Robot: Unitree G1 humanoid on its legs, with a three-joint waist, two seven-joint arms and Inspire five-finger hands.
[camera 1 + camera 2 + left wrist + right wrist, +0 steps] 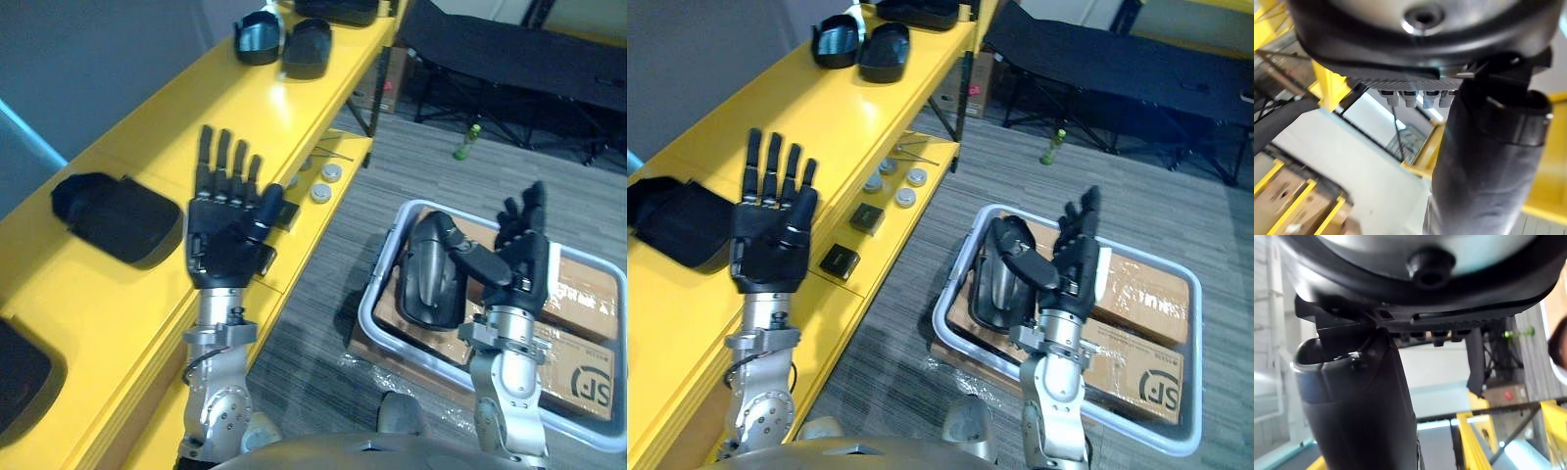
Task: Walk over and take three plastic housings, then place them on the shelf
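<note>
Housing (431,279) in bin (375,277) just beside right hand (524,269), fingers straight; left hand (220,240) spread flat over shelf (118,313).

Green bottle (468,143) near black cot (509,59) (folding kind); cardboard boxes (588,299) in white bin (1199,372).

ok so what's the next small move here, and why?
Probably lower the right hand onto the black housing in the white bin and close round it. Both hands are open and empty: the right one is raised just beside that housing, and the left hand is held over the yellow shelf, where other housings already lie.
</note>
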